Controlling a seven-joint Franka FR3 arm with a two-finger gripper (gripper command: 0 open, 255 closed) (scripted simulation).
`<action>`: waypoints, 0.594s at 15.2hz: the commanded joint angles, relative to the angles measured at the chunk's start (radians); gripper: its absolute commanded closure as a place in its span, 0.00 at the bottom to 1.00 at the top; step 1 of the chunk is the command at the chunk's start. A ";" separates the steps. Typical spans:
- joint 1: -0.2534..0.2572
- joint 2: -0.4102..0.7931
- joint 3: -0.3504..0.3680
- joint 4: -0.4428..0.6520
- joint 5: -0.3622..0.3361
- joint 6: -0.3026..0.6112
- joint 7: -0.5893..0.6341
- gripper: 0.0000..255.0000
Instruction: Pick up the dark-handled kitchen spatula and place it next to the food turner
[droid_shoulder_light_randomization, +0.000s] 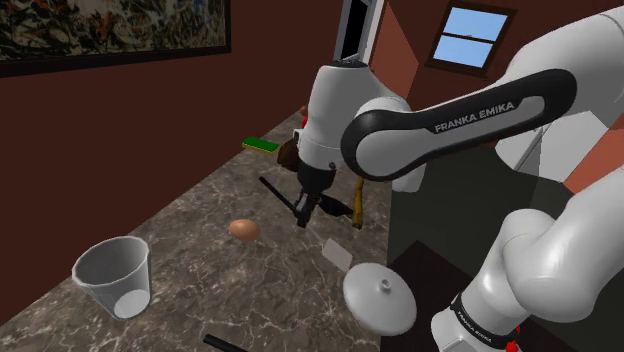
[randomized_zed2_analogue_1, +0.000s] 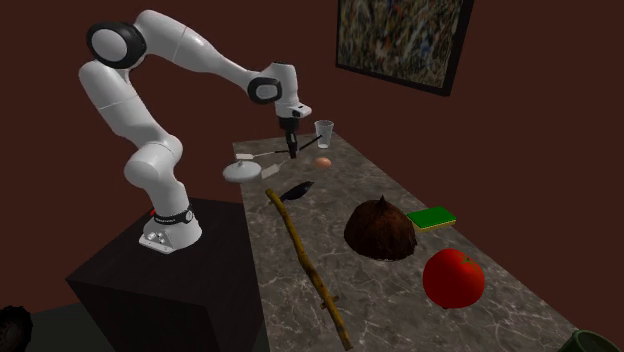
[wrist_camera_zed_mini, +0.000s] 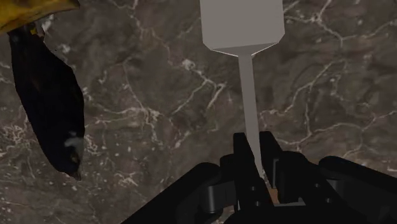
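My gripper (droid_shoulder_light_randomization: 306, 206) (randomized_zed2_analogue_1: 291, 152) (wrist_camera_zed_mini: 257, 153) is shut on the thin grey shank of the spatula (wrist_camera_zed_mini: 249, 95). The spatula's pale grey blade (wrist_camera_zed_mini: 240, 22) (droid_shoulder_light_randomization: 338, 253) (randomized_zed2_analogue_1: 263, 157) sticks out on one side of the fingers, and its dark handle (droid_shoulder_light_randomization: 275, 190) (randomized_zed2_analogue_1: 316, 146) on the other. It seems to hang a little above the marble counter (droid_shoulder_light_randomization: 200, 210). The food turner (randomized_zed2_analogue_1: 300, 245) lies close by, a dark handle with a pale blade (wrist_camera_zed_mini: 51, 108) (randomized_zed2_analogue_1: 296, 190) (droid_shoulder_light_randomization: 336, 208). That blade lies beside the held spatula, apart from it.
On the counter stand a white cup (droid_shoulder_light_randomization: 115, 275) (randomized_zed2_analogue_1: 323, 130), a brown egg-shaped thing (droid_shoulder_light_randomization: 243, 229) (randomized_zed2_analogue_1: 323, 161) and a white lid (droid_shoulder_light_randomization: 380, 297) (randomized_zed2_analogue_1: 243, 172). Further along are a brown lump (randomized_zed2_analogue_1: 380, 228), a green block (randomized_zed2_analogue_1: 431, 218) and a red apple (randomized_zed2_analogue_1: 453, 277).
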 joint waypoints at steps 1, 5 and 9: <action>0.023 -0.050 0.020 -0.042 0.021 -0.006 0.029 1.00; 0.063 -0.116 0.056 -0.107 0.056 -0.002 0.077 1.00; 0.062 -0.087 0.065 -0.140 0.054 0.059 0.081 1.00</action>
